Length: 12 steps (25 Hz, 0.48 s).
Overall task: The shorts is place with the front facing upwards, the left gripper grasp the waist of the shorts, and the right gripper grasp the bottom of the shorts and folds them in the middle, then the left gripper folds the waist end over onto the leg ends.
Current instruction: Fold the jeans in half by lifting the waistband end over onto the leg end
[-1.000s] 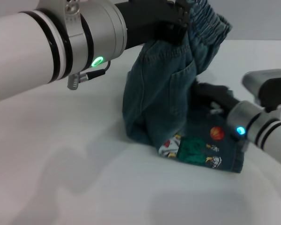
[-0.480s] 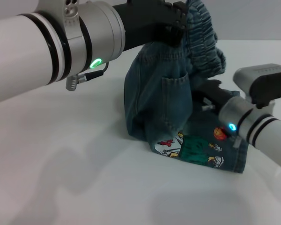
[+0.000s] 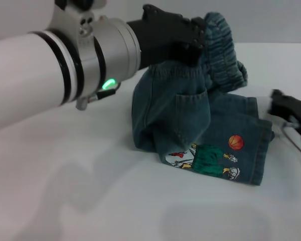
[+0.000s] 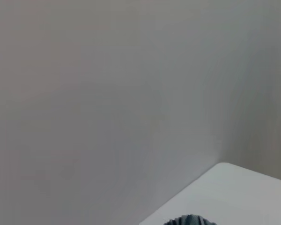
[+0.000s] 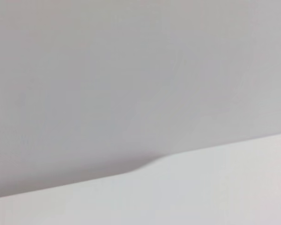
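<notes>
The blue denim shorts [image 3: 180, 115] are folded lengthwise. Their lower half lies flat on the white table [image 3: 65, 191] with the cartoon patch [image 3: 205, 161] facing up. The hemmed leg ends [image 3: 265, 153] point right. My left gripper [image 3: 193, 37] is shut on the gathered waist of the shorts [image 3: 223, 47] and holds it lifted above the flat part, with the denim hanging in a hump below. In the left wrist view a sliver of the waist [image 4: 189, 220] shows. My right gripper [image 3: 290, 108] is at the right edge of the head view, just clear of the leg ends.
A grey wall [image 4: 107, 93] stands behind the table's far edge. The right wrist view shows only wall and table surface [image 5: 201, 187].
My right gripper has drawn back to the right, off the shorts, uncovering the hem end. The left gripper has carried the waist a little further right and lower.
</notes>
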Each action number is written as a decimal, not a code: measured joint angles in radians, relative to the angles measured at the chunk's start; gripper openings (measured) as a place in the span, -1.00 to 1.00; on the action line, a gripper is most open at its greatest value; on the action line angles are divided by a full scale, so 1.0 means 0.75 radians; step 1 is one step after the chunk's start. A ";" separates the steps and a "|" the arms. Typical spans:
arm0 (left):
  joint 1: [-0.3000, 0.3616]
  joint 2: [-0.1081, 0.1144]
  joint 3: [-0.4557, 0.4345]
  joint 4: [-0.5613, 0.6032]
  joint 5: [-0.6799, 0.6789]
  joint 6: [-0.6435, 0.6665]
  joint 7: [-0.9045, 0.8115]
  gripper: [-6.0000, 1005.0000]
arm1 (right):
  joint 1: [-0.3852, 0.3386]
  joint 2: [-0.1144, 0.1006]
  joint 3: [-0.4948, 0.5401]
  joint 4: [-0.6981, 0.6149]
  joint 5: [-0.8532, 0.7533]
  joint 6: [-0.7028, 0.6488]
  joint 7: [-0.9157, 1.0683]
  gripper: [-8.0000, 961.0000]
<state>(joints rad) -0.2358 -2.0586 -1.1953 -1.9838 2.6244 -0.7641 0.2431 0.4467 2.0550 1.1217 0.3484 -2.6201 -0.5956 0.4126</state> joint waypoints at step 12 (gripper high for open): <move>0.134 0.000 0.395 0.182 -0.036 0.577 0.044 -0.75 | -0.163 -0.021 0.116 0.062 -0.002 -0.056 -0.089 -0.93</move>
<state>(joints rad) -0.1355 -2.0582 -0.8990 -1.8473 2.5972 -0.3310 0.2764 0.3245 2.0391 1.2090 0.3948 -2.6219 -0.6373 0.3459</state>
